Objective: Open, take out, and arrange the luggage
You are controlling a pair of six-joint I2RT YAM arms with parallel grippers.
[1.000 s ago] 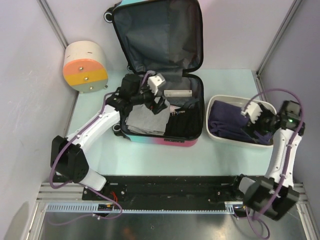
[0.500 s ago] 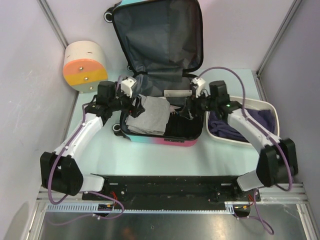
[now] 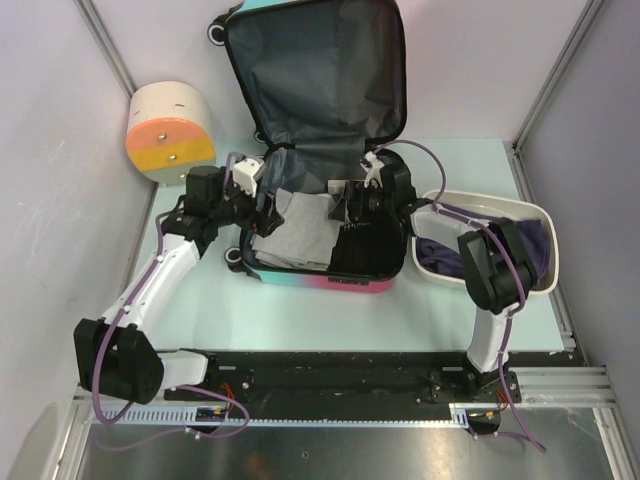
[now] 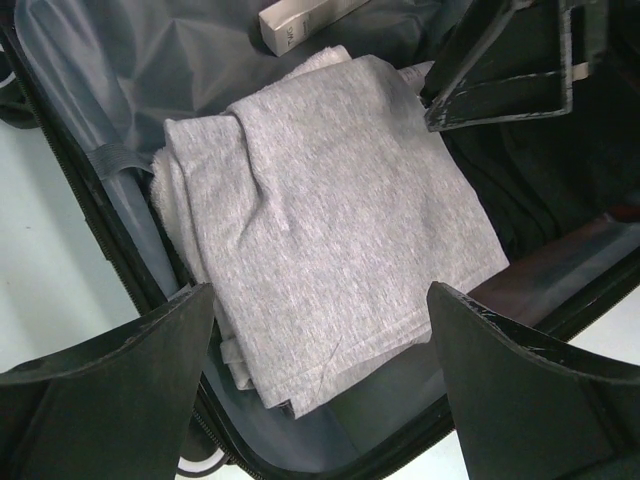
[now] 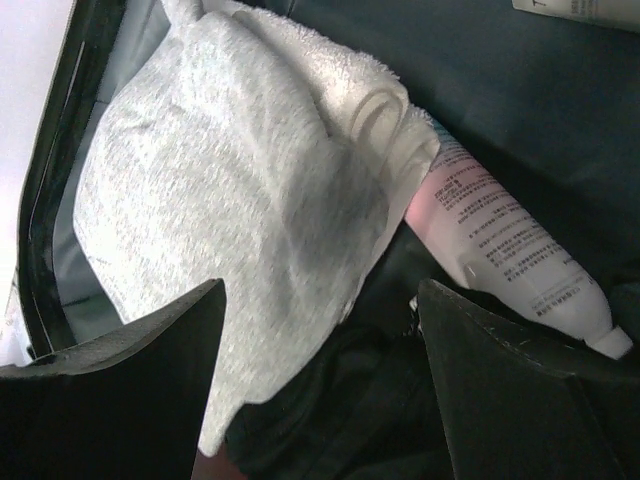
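Observation:
The luggage [image 3: 312,90] lies open on the table, its lid raised at the back and showing dark grey lining. In its lower half lie a folded grey cloth [image 3: 295,232], a white towel [image 5: 385,120] under it, a pink-and-white tube [image 5: 500,255], a white box [image 4: 300,22] and black clothing [image 3: 365,250]. My left gripper [image 3: 266,208] is open over the case's left edge, above the grey cloth [image 4: 320,220]. My right gripper [image 3: 345,205] is open over the middle of the case, above the cloth's edge [image 5: 220,230] and the black clothing [image 5: 330,420].
A white basin [image 3: 436,268] holding dark purple cloth [image 3: 450,255] stands right of the case. A cream-and-orange rounded drawer box [image 3: 170,135] stands at the back left. Grey walls close in both sides and the back.
My right arm swung from the basin across into the suitcase. My left gripper drew back from the case's middle to its left edge.

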